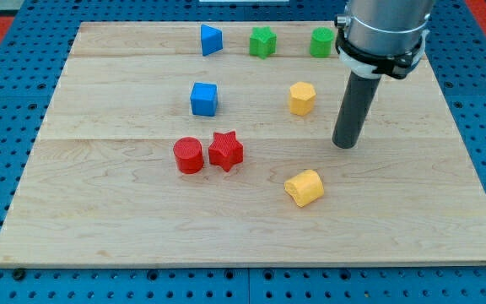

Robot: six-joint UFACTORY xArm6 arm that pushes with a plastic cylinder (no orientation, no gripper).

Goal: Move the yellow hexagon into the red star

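Note:
The yellow hexagon (302, 98) lies on the wooden board, right of the middle and toward the view's top. The red star (225, 150) lies left of the middle, touching a red cylinder (188, 155) on its left. My tip (344, 144) rests on the board to the right of and below the yellow hexagon, a short gap away, and far to the right of the red star. It touches no block.
A yellow rounded block (304, 187) lies below my tip toward the left. A blue cube (203, 99) lies above the red star. A blue triangle (211, 39), a green star (262, 41) and a green cylinder (321, 41) line the top edge.

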